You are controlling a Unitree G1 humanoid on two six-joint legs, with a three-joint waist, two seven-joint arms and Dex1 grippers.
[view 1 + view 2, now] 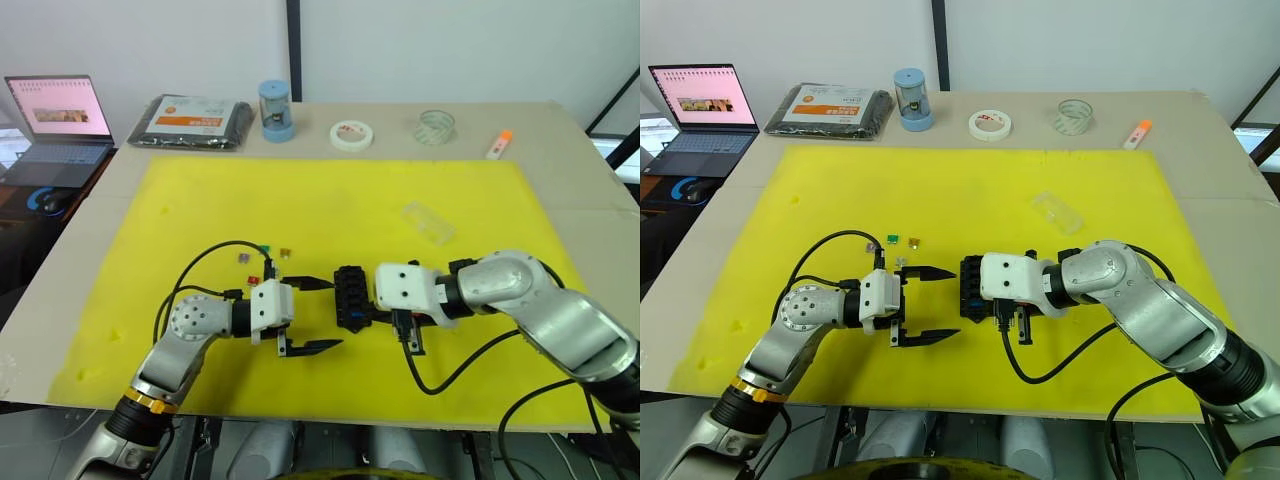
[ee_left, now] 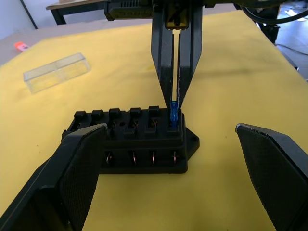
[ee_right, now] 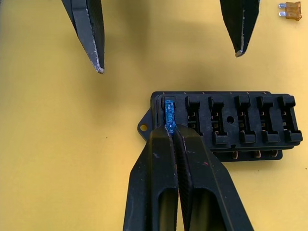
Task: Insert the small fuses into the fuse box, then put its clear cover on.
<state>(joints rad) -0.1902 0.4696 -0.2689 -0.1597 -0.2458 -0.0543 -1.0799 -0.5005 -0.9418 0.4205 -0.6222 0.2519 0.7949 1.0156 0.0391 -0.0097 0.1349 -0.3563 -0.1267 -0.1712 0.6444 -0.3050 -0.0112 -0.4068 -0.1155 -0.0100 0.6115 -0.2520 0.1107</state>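
- Mat (image 1: 330, 200): yellow foam, soft. It carries the fuse box (image 2: 131, 142), which nothing braces. Downward push can tilt or slide the box.
- Left gripper (image 1: 312, 315): jaws wide apart, empty, on either side of the box's near end without touching it. Any drift inward can knock the box.
- Right gripper (image 3: 172, 131): jaws pressed together on the blue fuse (image 3: 168, 111), which stands in an end slot. Whether it is fully seated cannot be told. An off-axis pull at release can lift or cock it.
- Cover (image 1: 428, 222): lies well apart, up the mat.
- Loose fuses (image 1: 902, 243): lie near the left gripper; a sweep can scatter them.
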